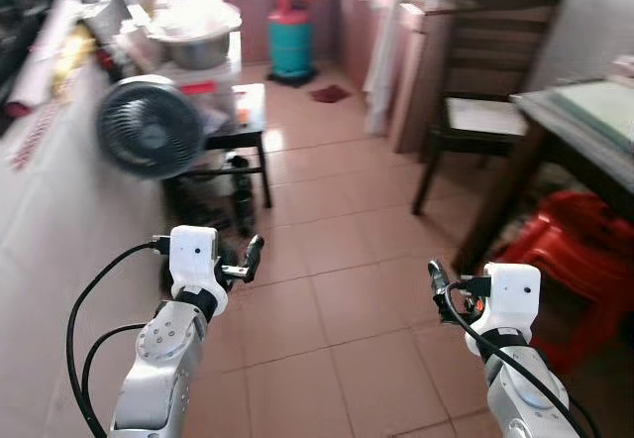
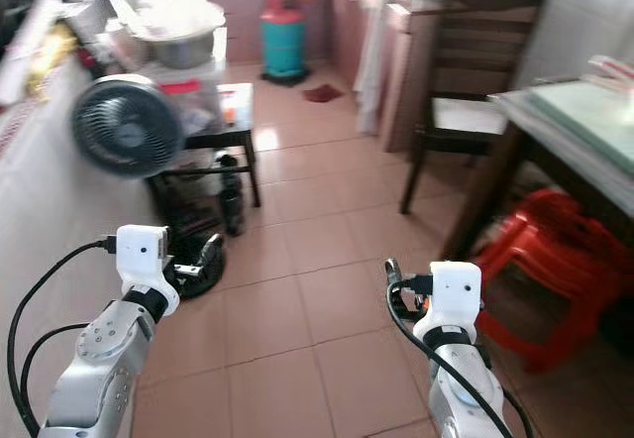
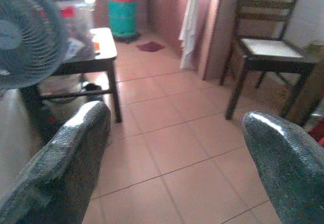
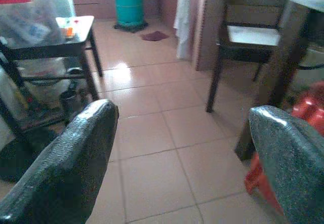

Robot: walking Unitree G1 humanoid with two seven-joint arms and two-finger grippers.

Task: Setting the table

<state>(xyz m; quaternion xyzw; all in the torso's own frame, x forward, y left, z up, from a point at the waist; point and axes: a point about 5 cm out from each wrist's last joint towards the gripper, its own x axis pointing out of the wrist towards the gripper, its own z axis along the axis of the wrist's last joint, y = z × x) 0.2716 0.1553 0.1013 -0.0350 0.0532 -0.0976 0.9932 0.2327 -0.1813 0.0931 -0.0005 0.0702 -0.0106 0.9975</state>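
The dining table (image 1: 582, 126), dark wood with a pale green top, stands at the right edge, a dark wooden chair (image 1: 485, 111) beyond its near corner. My left gripper (image 1: 245, 263) is raised over the tiled floor at the lower left, open with nothing between its fingers (image 3: 76, 153). At the lower right, my right gripper (image 1: 439, 289) is held up the same way, open and empty, its fingers (image 4: 76, 158) wide apart. Neither gripper touches anything.
A black fan (image 1: 149, 126) sits at the left beside a low black table (image 1: 248, 121) carrying a plastic box and a metal bowl (image 1: 198, 47). A teal gas cylinder (image 1: 290, 37) stands at the back. Red plastic stools (image 1: 570, 250) are under the dining table. A white counter (image 1: 50, 220) runs along the left.
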